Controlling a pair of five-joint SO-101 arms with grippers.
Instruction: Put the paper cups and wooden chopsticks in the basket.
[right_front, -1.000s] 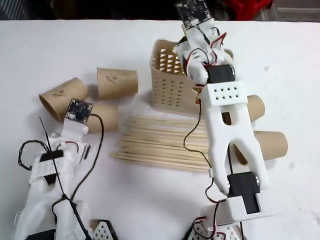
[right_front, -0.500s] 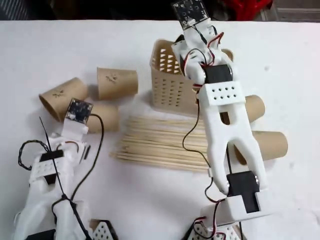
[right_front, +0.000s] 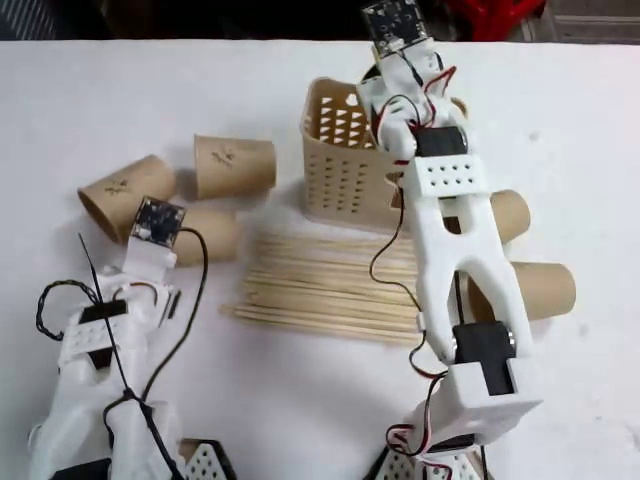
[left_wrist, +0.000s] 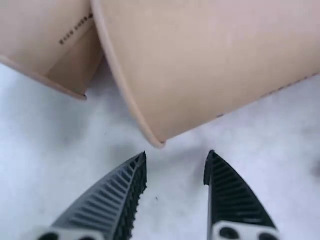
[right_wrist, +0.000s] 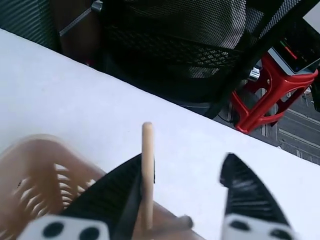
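Right wrist view has my right fingers (right_wrist: 235, 185) spread wide above the basket (right_wrist: 20, 145), with one chopstick (right_wrist: 147, 142) standing upright against the inner face of one finger and well clear of the other. Nothing is clamped. Its lower end is out of view, so I cannot tell whether it rests in the basket. From the high view, the pile of chopsticks (right_front: 320, 285) lies flat on the surface (right_front: 120, 90) just in front of the basket, long axis running side to side, partly under my right arm. That arm is the nearer one, and I judge I must come down across the sticks, not along them. My left fingers (left_wrist: 227, 195) are parted a little and hold nothing. They point at a cup (left_wrist: 210, 65) lying on its side just ahead, its rim toward them, a second cup (left_wrist: 55, 35) touching it. Two more cups (right_front: 545, 290) lie beside my right arm.
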